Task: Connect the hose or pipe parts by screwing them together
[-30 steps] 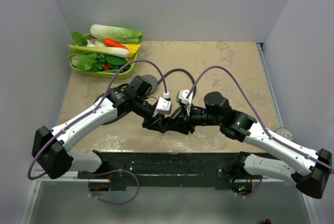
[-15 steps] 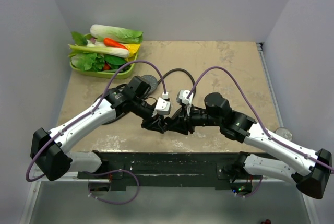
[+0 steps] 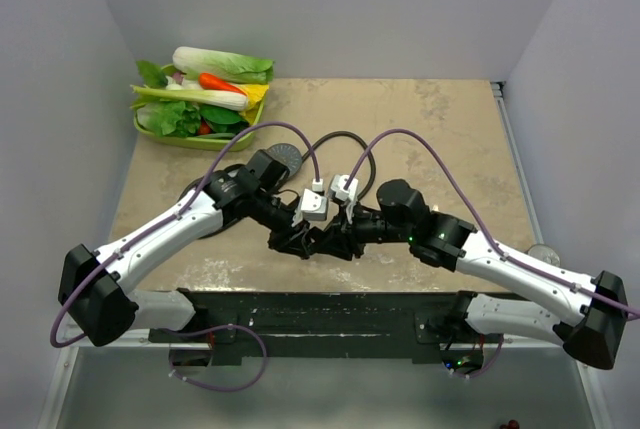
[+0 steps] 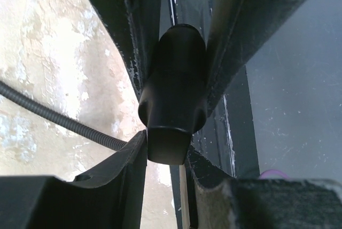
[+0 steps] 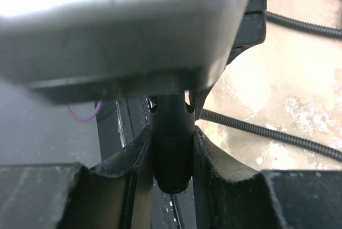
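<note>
My left claw (image 3: pixel 303 242) is only narrowly parted and clamps a short black connector (image 4: pixel 173 90). My right claw (image 3: pixel 336 240), also barely parted, pinches the other end of the same piece. Both meet near-middle of the counter (image 3: pixel 430 119). The hose (image 5: pixel 256 128) lies on the counter to the right.

Left pincer (image 4: pixel 174 47) clamps short black connector (image 4: pixel 173 98); hose (image 4: pixel 56 118) lies on table (image 4: pixel 59 42).

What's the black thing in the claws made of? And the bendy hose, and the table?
The connector looks like smooth dark plastic: it has a soft, dull shine. The hose is ribbed with fine rings, maybe coiled metal or plastic; I can't tell which. The table looks like beige stone with pale blotches, though it could be a printed top.
</note>
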`<act>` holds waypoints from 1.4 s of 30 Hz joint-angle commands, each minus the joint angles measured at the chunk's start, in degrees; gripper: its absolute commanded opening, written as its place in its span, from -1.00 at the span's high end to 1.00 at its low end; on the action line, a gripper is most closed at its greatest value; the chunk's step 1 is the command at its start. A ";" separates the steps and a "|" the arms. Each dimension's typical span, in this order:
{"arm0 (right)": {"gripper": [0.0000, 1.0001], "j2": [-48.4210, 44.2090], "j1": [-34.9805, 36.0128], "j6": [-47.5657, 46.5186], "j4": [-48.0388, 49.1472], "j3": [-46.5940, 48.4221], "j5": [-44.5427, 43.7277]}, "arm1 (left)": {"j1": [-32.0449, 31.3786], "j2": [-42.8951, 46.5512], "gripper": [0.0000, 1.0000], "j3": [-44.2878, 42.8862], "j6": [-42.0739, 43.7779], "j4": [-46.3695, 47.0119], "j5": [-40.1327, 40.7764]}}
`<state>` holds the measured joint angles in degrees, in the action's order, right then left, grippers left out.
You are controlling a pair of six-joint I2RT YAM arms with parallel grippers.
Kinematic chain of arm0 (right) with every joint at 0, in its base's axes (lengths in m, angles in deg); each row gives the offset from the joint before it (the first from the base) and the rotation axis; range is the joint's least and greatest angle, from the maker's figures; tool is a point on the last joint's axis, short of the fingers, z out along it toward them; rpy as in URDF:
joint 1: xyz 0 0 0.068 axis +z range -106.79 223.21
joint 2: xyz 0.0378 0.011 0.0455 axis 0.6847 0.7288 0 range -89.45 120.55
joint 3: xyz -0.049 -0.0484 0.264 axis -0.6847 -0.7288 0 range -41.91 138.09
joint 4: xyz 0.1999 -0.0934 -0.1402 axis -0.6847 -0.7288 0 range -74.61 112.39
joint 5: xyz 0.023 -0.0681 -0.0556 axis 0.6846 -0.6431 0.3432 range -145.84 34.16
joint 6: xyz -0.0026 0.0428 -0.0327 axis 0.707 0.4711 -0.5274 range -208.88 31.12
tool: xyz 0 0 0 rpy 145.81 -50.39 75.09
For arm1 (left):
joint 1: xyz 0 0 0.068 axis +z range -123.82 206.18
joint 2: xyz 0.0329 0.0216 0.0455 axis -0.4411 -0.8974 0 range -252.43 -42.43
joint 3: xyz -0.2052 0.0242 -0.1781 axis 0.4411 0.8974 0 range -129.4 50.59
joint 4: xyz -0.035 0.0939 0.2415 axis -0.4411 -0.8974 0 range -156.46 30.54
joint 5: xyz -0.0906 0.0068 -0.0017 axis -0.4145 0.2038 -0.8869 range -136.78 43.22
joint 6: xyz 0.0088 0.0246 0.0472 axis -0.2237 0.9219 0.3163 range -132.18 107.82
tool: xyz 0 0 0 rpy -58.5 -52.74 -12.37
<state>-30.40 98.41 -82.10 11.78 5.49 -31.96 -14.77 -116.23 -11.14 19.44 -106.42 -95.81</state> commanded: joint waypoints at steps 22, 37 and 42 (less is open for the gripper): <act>1.00 -1.30 4.83 27.22 10.34 -11.97 -9.19 | -0.36 3.66 1.00 -1.11 -3.93 11.19 -1.94; 1.00 -6.66 9.66 33.47 34.51 -20.32 -23.88 | 1.13 2.26 1.00 -2.16 -9.46 14.43 -6.33; 1.00 -8.33 10.37 31.80 41.11 -22.00 -27.83 | 4.03 1.56 1.00 -2.95 -13.51 15.76 -10.98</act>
<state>-38.10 106.98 -50.93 42.66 -15.89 -58.30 -12.04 -115.32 -9.50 11.24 -104.45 -94.26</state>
